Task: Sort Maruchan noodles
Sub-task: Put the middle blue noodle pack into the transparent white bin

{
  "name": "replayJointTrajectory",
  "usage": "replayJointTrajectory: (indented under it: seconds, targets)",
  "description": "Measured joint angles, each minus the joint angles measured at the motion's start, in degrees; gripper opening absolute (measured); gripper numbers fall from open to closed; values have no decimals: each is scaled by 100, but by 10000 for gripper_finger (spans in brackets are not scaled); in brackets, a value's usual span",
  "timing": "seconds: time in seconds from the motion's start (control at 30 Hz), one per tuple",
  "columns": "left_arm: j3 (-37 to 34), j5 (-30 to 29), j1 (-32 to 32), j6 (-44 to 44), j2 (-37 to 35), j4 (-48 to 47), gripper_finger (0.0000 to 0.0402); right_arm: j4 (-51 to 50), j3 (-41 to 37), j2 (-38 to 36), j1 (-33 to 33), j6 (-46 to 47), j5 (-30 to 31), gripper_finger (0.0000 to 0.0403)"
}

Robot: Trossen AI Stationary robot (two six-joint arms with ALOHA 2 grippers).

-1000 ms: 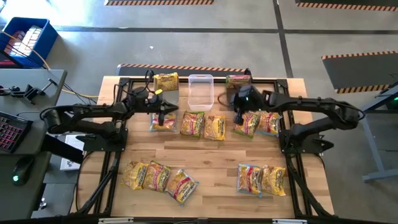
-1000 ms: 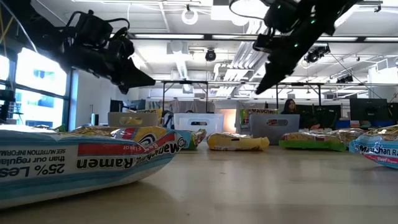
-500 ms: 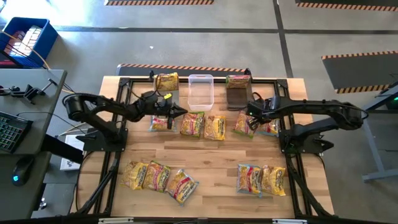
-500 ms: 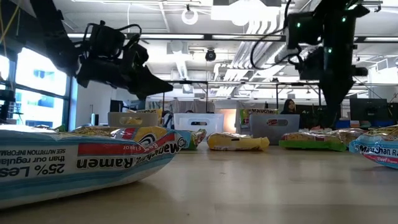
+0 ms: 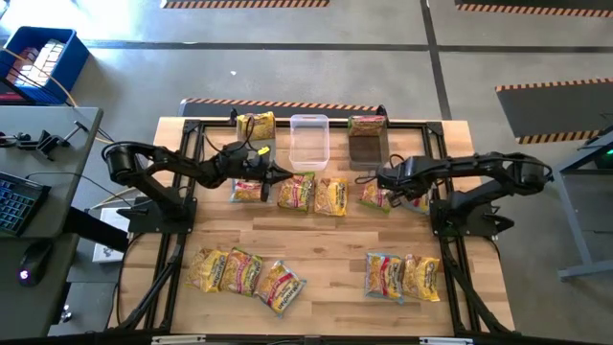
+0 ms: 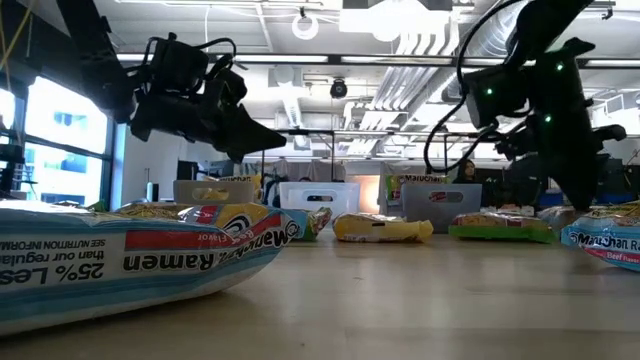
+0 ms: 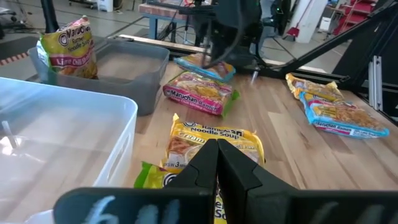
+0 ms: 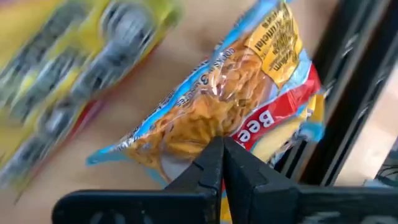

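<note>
1. Over the worktop [image 5: 316,244], high view: right tool [image 5: 381,176] swung back from the far bins to the packet row; left tool [image 5: 279,173] advanced toward the clear bin [image 5: 308,142]. Maruchan noodles [image 5: 312,192] unsorted in loose groups.
2. Low view: left tool raised, right tool lowered, nothing carried.
3. Left wrist view: left tool [image 7: 217,157] fully closed, empty, above a yellow packet [image 7: 214,144].
4. Right wrist view: right tool [image 8: 222,154] fully closed, empty, above a blue-edged packet [image 8: 214,112]. Next pick probably pending.

A grey concrete floor [image 5: 335,38] with hazard-striped tape [image 5: 244,4] surrounds the wooden table [image 5: 335,244]. A desk [image 5: 43,206] stands at one side. Bright ceiling strip lights [image 6: 330,60] and a window [image 6: 60,145] light the room.
</note>
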Motion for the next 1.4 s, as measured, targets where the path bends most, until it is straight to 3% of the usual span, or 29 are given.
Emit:
replayJointTrajectory:
  seconds: [0.27, 0.5, 0.73, 0.93, 1.07, 1.2, 1.4]
  targets:
    - [0, 1, 2, 12, 0, -7, 0, -34, 202, 4, 852, -577, -1622, 4]
    - [-2, 1, 2, 12, 0, -7, 0, 602, 315, 13, 1805, -421, -2406, 4]
    - [-4, 2, 3, 12, 0, -7, 0, -1060, 1154, 7, 2321, 1345, -1833, 4]
    - [-4, 5, 4, 56, 0, -9, 0, -847, 742, 4, 2198, 2242, -1830, 4]
    - [-4, 14, 4, 57, 0, -31, 0, -12, 300, 7, 2113, 2063, -1856, 4]
    - [-5, 14, 4, 55, 0, -36, 0, 960, 197, 9, 2116, 1478, -1347, 4]
    - [-5, 14, 4, 52, 0, -37, 0, 2890, 197, 7, 2111, -247, -934, 4]
